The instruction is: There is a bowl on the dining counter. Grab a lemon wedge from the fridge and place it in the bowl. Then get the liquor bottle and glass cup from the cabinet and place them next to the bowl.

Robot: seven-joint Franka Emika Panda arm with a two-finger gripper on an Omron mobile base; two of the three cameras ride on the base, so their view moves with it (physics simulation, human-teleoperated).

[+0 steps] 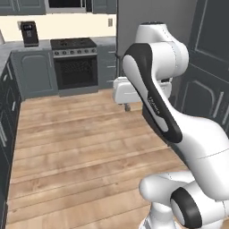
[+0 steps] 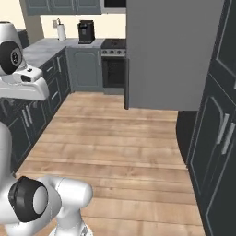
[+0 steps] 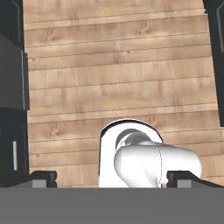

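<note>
Fridge stands at 1 o'clock in the right base view, a tall flat dark grey side, door shut. Gripper hangs over bare wood floor, jaws spread wide, nothing between them. Stove sits at 11 o'clock in the left base view, coffee machine left of it.
</note>
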